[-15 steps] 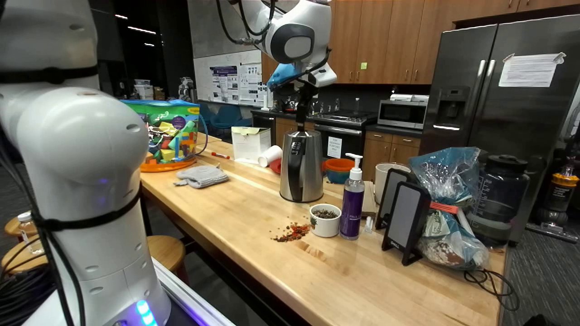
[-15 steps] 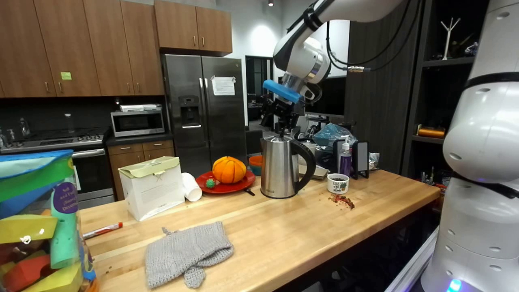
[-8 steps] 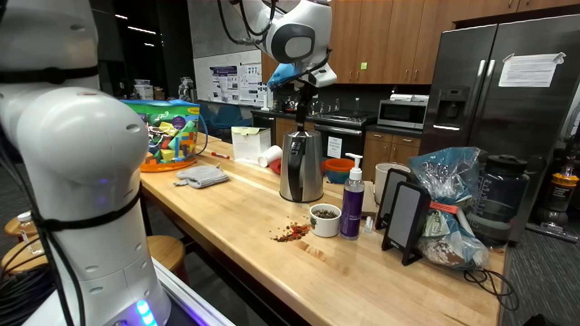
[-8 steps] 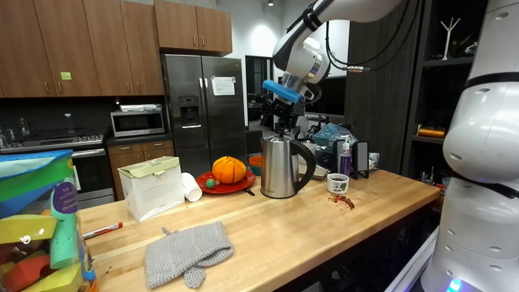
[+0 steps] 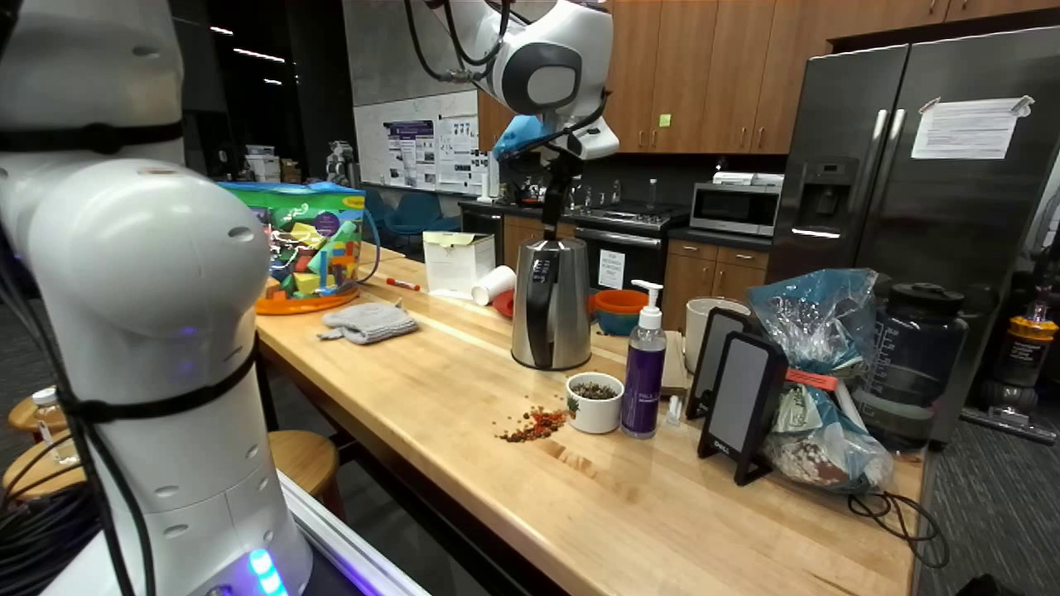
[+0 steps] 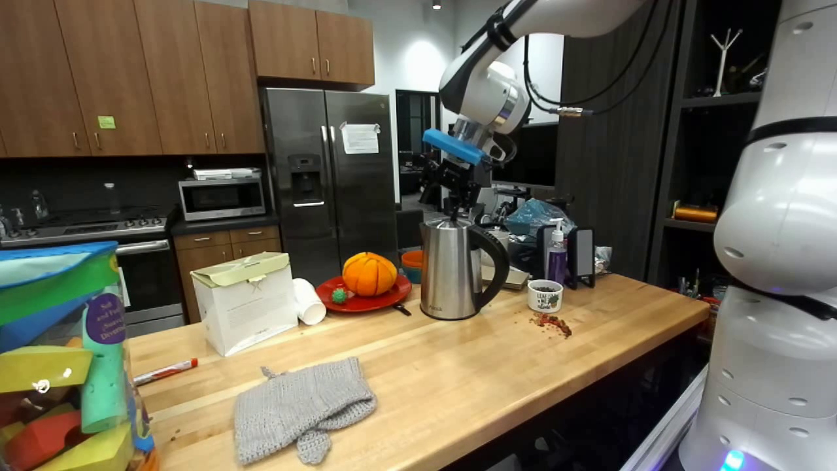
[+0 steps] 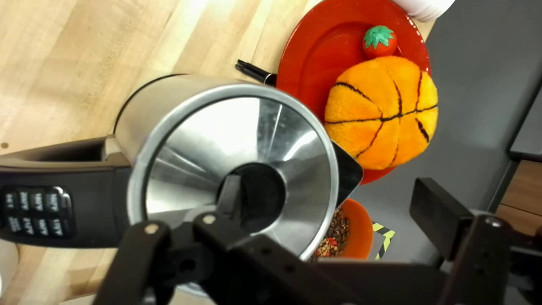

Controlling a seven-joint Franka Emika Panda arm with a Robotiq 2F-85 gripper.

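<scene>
A steel electric kettle (image 5: 571,319) with a black handle stands upright on the wooden table, also in an exterior view (image 6: 446,275). In the wrist view its round lid (image 7: 228,127) fills the middle. My gripper (image 7: 335,205) is open, its fingers wide apart. One fingertip is over the black centre of the lid; whether it presses on it I cannot tell. The other finger hangs in the air beyond the spout. In an exterior view the gripper (image 6: 443,203) is right above the kettle. An orange bowl (image 7: 360,231) of beans shows between the fingers, lower down.
A red plate (image 6: 314,288) with an orange plush ball (image 6: 369,273) lies beside the kettle. A white cup (image 5: 595,414) of peppercorns, spilled spice (image 5: 538,425) and a pump bottle (image 5: 644,377) stand nearby. A white box (image 6: 245,304) and a grey knitted cloth (image 6: 301,405) are farther along.
The upper arm and wrist have shifted very slightly. The fingers stay over the kettle's lid, and the kettle and other objects have not moved.
</scene>
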